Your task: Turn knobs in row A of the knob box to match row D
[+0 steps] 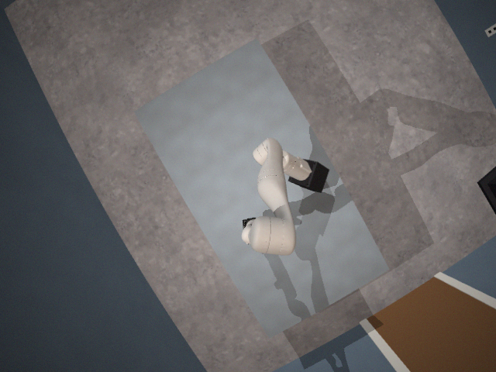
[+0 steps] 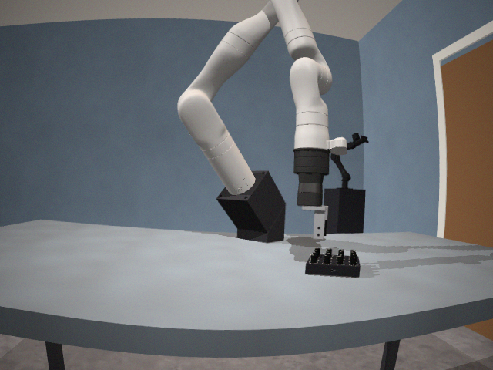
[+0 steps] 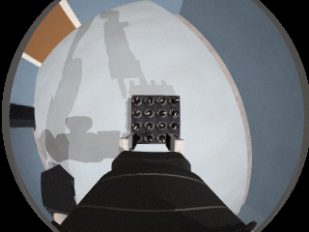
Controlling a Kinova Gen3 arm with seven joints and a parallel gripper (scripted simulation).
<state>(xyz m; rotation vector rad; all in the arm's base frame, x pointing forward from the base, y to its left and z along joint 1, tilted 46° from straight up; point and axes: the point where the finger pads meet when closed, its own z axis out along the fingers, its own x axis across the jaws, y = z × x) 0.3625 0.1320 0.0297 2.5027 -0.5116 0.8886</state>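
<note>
The black knob box [image 1: 244, 225] [image 2: 317, 270] [image 3: 155, 107] stands flat on the table. Its socket [image 2: 332, 270] faces the exterior view, so the rear is the right side in the wrist view and row A is the right-hand column there, with knob A1 [image 3: 174, 101] at the top. A1's white line points right, toward the rear. Other knobs' lines are too small to read surely. My gripper [image 2: 319, 237] [image 3: 151, 139] is open and empty, above the box's height; in the wrist view its fingers overlap the box's lower edge, partly hiding the lowest knobs. The arm hides the gripper in the top view.
The arm's black angled base [image 1: 320, 176] [image 2: 254, 210] stands on the table [image 1: 192, 132] [image 2: 139, 278] behind and left of the box in the exterior view. A black pedestal [image 2: 344, 210] with another small arm stands beyond the table. Arm shadows lie beside the box.
</note>
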